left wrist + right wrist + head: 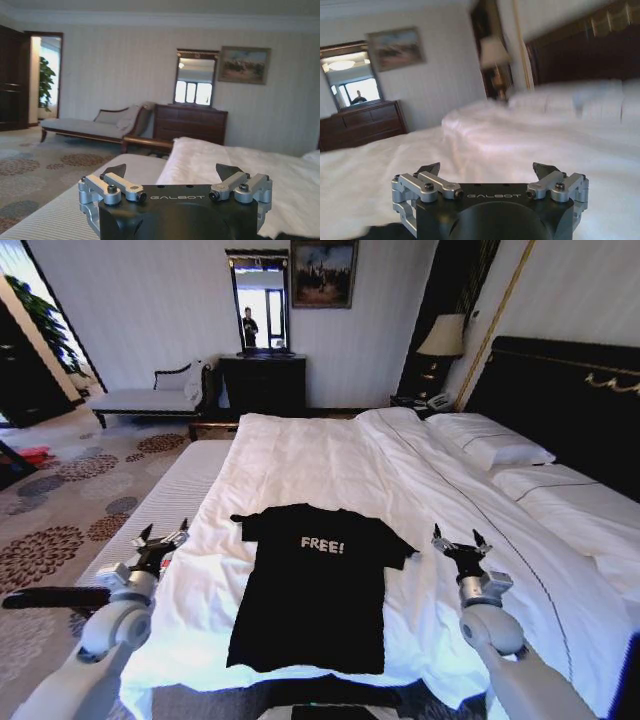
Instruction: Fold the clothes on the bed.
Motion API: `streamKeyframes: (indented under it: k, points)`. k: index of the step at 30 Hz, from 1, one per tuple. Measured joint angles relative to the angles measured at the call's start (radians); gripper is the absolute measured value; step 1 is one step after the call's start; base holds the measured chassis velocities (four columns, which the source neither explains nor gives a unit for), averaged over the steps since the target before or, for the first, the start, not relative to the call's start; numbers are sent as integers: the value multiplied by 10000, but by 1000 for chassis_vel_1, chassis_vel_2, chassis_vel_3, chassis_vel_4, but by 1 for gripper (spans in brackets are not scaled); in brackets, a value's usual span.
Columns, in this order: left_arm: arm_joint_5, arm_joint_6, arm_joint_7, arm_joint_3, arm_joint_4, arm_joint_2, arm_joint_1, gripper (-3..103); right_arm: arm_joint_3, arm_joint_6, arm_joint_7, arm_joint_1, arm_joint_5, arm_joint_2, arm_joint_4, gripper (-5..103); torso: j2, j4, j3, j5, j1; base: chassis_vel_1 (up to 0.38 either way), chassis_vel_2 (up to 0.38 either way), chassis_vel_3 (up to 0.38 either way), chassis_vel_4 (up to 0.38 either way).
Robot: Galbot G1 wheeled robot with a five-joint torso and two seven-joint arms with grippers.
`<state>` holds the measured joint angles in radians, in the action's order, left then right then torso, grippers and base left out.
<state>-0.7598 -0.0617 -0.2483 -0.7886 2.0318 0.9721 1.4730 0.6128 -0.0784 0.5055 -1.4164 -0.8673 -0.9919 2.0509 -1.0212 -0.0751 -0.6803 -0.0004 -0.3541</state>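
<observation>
You face bed [520, 570], white duvet [330, 460] spread across it. Black T-shirt [315, 590] lies flat on duvet, near foot edge. Two pillows [490, 445] rest against dark headboard [560, 390].

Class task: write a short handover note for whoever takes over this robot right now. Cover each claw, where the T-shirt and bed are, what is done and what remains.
Left claw: open, holding nothing, raised at the bed's left edge beside the shirt's left sleeve.
Right claw: open, holding nothing, raised over the white duvet just off the right sleeve.
Black T-shirt: spread flat, chest lettering up, collar toward the far end, near the foot of the bed, between the two claws.
Done: shirt laid out flat; no fold visible.
Left: every fold.
</observation>
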Motion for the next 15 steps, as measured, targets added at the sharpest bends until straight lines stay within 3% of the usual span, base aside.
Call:
streamKeyframes:
  k: [1, 2, 4, 8, 9, 11, 15]
  points:
    - [-16, 7, -6, -19, 79, 169, -9, 100, -90, -261, 475, 156, -848, -76, 267, 100, -1, 1, 0, -2, -1, 0, 0, 0, 0]
    - [-16, 7, -6, -19, 79, 169, -9, 100, -90, -261, 475, 156, -848, -76, 267, 100, -1, 1, 0, -2, -1, 0, 0, 0, 0]
    - [-260, 14, -215, 315, 393, 360, -99, 100, -327, -786, 1695, 553, -2778, -259, 605, 100, 0, 2, 0, 3, 0, 0, 0, 0, 0]
    - [-1021, -194, -749, 1018, 884, 217, -315, 100, -513, -998, 2446, 816, -3829, -254, 570, 100, 0, -1, -1, 4, -1, 0, 0, 0, 0]
    - [-1300, -366, -1041, 1440, 1197, 47, -553, 100, -552, -1080, 2685, 914, -4544, -82, 483, 100, 1, -10, -1, 6, -2, 0, 0, 0, 0]
    - [-1224, -444, -1194, 1802, 1520, -95, -971, 100, -521, -1169, 3045, 1189, -5626, 166, 291, 100, 0, -11, -1, 5, -2, 0, 0, 0, 0]
    - [-855, -460, -1290, 1913, 2028, 249, -1302, 100, -386, -1210, 3513, 1825, -6639, 191, -203, 100, 1, -2, -2, 3, -3, 0, 0, 0, 0]
